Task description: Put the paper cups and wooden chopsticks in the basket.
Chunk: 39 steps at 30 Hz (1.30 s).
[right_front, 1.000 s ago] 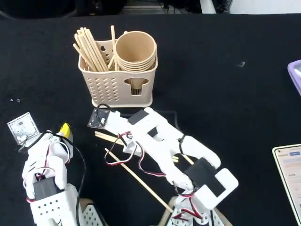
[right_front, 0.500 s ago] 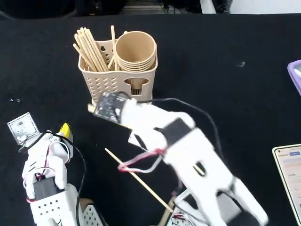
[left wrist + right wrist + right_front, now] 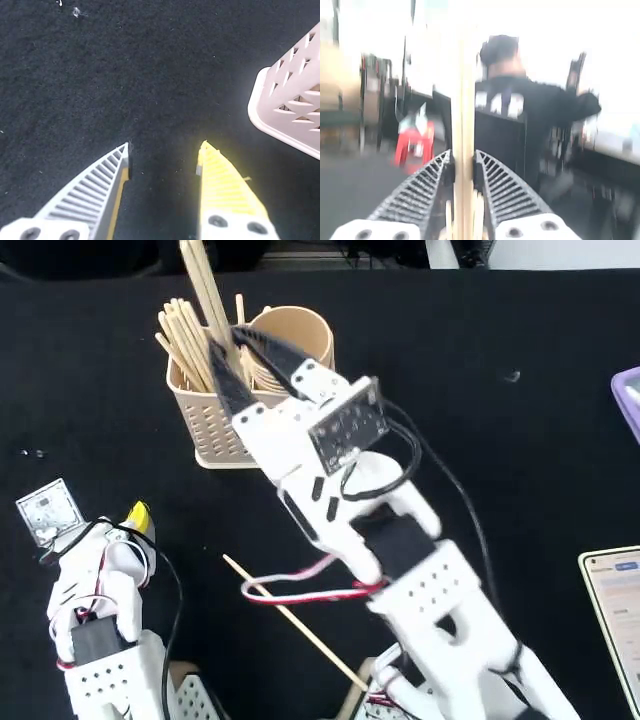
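The beige slotted basket (image 3: 205, 418) stands at the back left with stacked paper cups (image 3: 292, 332) and several wooden chopsticks (image 3: 183, 342) leaning in it. My right gripper (image 3: 232, 345) hangs over the basket, shut on a pair of chopsticks (image 3: 203, 282) held nearly upright; the right wrist view has them (image 3: 462, 125) clamped between the fingers (image 3: 492, 175). One loose chopstick (image 3: 300, 625) lies on the black table near the arm bases. My left gripper (image 3: 164, 150) is open and empty low over the cloth at the front left (image 3: 136, 524), with the basket's corner (image 3: 290, 110) beside it.
A phone (image 3: 615, 612) lies at the right edge and a purple object (image 3: 629, 392) farther back on the right. The right arm's body and cables stretch across the table's middle, over part of the loose chopstick.
My right gripper lifted a pair of chopsticks off the table and swung up and back to above the basket. The left arm stayed still.
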Motion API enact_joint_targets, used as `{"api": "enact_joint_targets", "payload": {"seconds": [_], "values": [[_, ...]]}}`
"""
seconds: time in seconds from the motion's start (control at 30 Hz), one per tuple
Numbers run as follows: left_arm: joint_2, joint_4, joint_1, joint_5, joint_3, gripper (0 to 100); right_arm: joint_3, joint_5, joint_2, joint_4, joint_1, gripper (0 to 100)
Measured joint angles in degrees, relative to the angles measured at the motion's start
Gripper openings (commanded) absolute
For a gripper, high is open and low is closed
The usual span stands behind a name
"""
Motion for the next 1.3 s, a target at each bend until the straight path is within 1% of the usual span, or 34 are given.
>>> {"api": "enact_joint_targets", "payload": {"seconds": [0.07,0.2,0.33,0.47,0.5,0.6,0.63,0.67,0.8,0.93,1.03,1.2,1.27,1.3], "values": [[0.0,0.0,0.0,0.0,0.0,22,-0.2,-0.1,4.3,-3.9,0.1,1.1],[0.0,0.0,0.0,0.0,0.0,22,-6.1,-0.1,15.4,-8.7,-0.2,1.1],[0.0,0.0,0.0,0.0,0.0,22,-12.0,-0.1,26.2,-9.8,-0.2,1.1],[0.0,0.0,0.0,0.0,0.0,22,-14.4,-0.1,34.2,-9.8,-0.2,2.1],[0.0,0.0,0.0,0.0,0.0,22,-14.5,-0.1,35.4,-9.8,-0.1,4.4],[0.0,0.0,0.0,0.0,0.0,22,-14.5,0.0,36.8,-8.4,-0.1,15.9],[0.0,0.0,0.0,0.0,0.0,22,-14.8,-0.1,36.8,-6.6,-0.1,18.6],[0.0,0.0,0.0,0.0,0.0,22,-15.2,-0.4,36.8,-4.3,-0.1,19.2],[0.0,0.0,0.0,0.0,0.0,22,-16.7,-0.5,35.1,6.2,-0.1,15.8],[0.0,0.0,0.0,0.0,0.0,22,-17.3,-0.5,26.8,17.6,-0.1,14.4],[0.0,0.0,0.0,0.0,0.0,22,-17.1,-0.5,18.5,29.8,-1.9,14.4],[0.0,0.0,0.0,0.0,0.0,22,-8.6,-0.4,4.9,56.7,-7.6,14.9],[0.0,0.0,0.0,0.0,0.0,22,-2.4,-0.4,1.6,63.8,-9.8,14.9],[0.0,0.0,0.0,0.0,0.0,22,1.1,-0.4,0.7,65.4,-10.5,14.9]]}}
